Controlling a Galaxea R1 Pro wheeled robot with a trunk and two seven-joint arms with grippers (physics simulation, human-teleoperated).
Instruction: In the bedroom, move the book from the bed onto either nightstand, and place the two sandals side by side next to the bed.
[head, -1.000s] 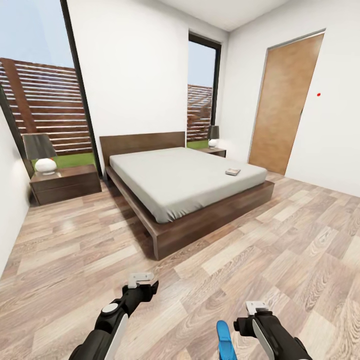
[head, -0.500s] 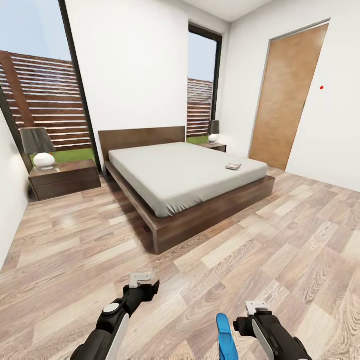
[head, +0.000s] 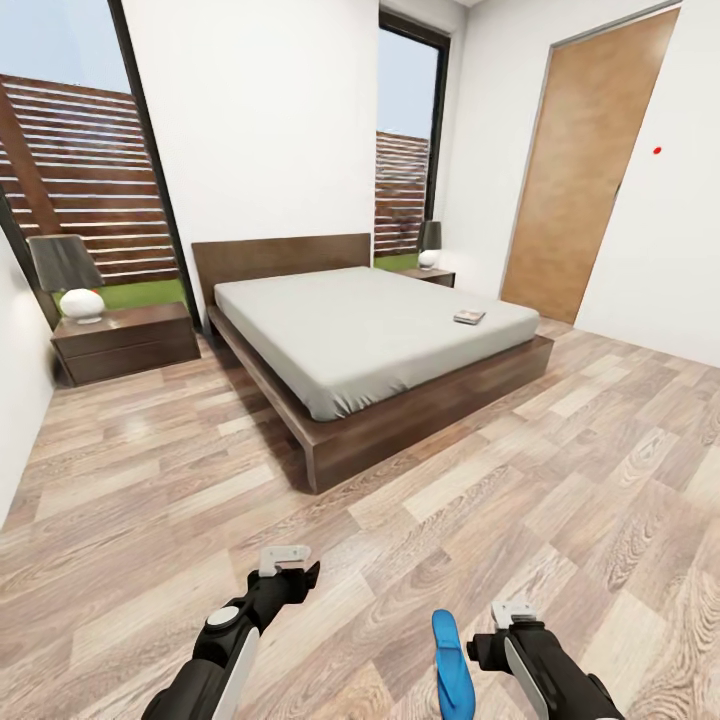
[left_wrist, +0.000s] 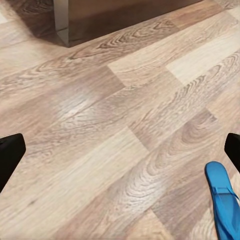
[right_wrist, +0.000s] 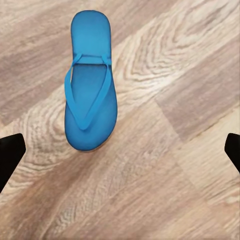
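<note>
The bed, off-white on a dark wooden frame, stands mid-room in the head view. The book lies near the mattress's right edge. One nightstand sits left of the headboard, another by the far window. A blue sandal lies on the floor between my arms, and it shows as the sandal under my open right gripper and as the sandal beside my open left gripper. In the head view the left gripper and the right gripper hover low over the planks, both holding nothing.
Each nightstand carries a lamp. A wooden door stands shut in the right wall. Tall windows flank the headboard. The bed frame's near corner is in the left wrist view. Wood-plank floor spreads around the bed.
The whole picture has shifted as the camera moved toward the bed and looked further down. More of the sandal shows at the bottom. Both arms hold the same pose.
</note>
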